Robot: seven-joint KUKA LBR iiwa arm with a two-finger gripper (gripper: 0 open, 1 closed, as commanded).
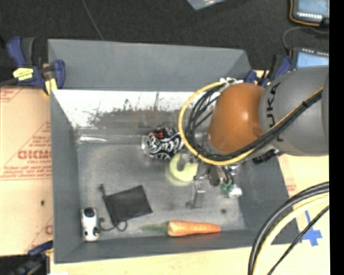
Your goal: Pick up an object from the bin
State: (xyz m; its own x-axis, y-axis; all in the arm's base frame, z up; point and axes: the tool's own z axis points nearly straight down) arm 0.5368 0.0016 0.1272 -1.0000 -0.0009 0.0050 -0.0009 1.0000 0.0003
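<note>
My gripper (194,201) hangs below the orange-covered wrist, right of the bin's middle, its tip low over the bare floor. Just up and left of it lies a pale yellow-green round thing (178,172), partly hidden by the wrist. Behind that, near the back wall, rests a black-and-white patterned rounded object (161,143). An orange carrot (194,228) with a green stalk lies along the front wall, a little below the gripper. I see nothing held in the gripper.
A flat black pouch (126,203) with a cord lies front left of centre. A small white-and-black item (89,223) stands in the front left corner. The arm and its cables cover the bin's back right part.
</note>
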